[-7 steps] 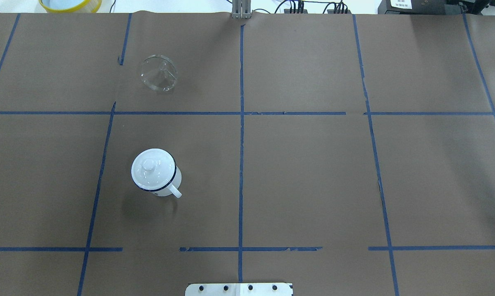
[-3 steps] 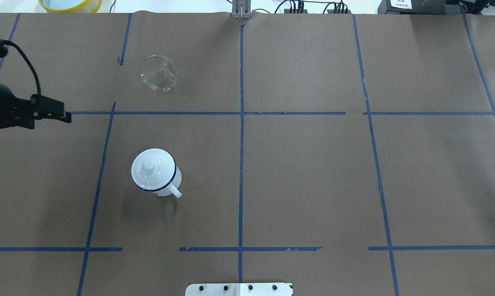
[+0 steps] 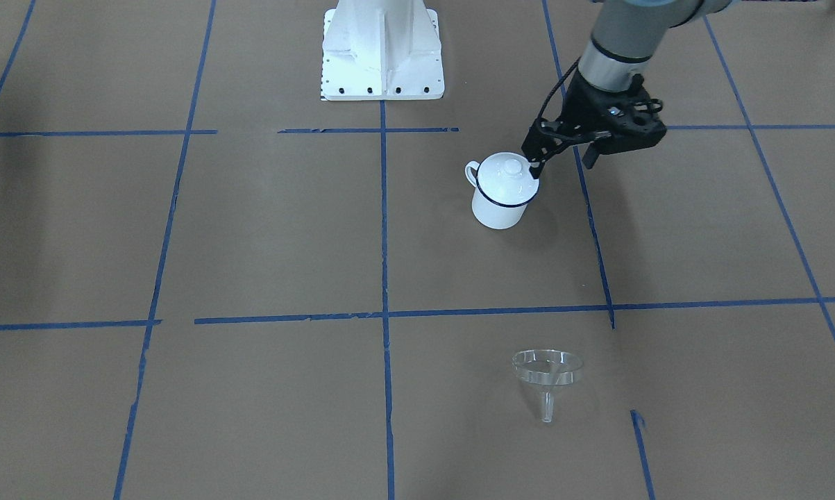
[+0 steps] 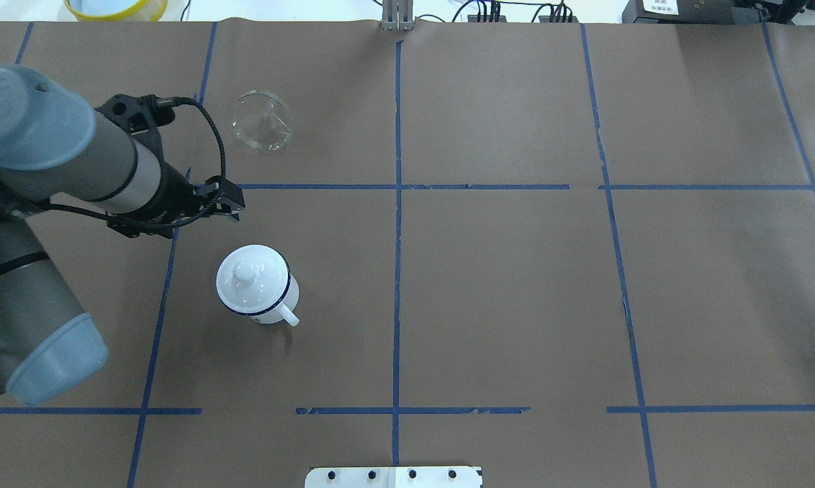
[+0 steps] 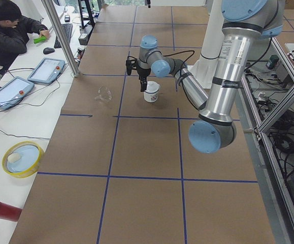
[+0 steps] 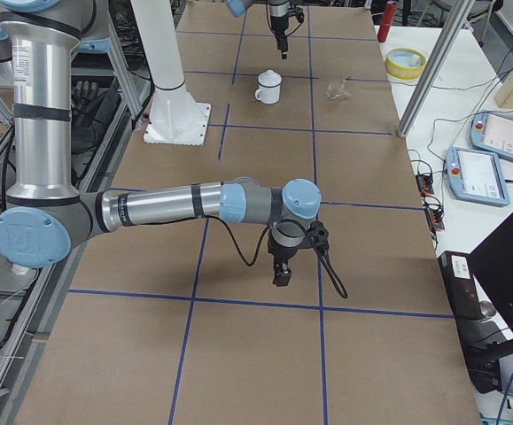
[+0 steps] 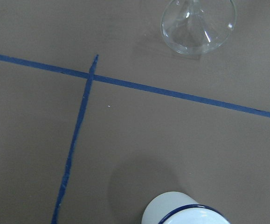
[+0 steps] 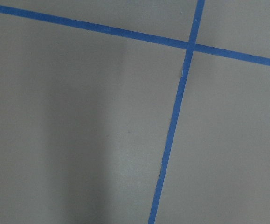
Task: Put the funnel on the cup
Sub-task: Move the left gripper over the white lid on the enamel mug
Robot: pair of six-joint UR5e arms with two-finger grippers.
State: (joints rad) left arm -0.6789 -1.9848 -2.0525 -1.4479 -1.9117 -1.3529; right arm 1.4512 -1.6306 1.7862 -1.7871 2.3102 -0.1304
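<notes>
brown table paper (image 4: 515,271), clear funnel (image 4: 261,120) faint, cup (image 4: 258,285) lidded

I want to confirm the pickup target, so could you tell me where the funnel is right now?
In the overhead view the funnel lies on the table's far left part, beyond the cup and the left gripper.

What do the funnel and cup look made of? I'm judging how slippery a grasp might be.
Funnel: clear, glossy plastic or glass; the brown paper shows through it. Cup: glossy white enamel-like coating with a dark blue rim, likely metal beneath.
</notes>
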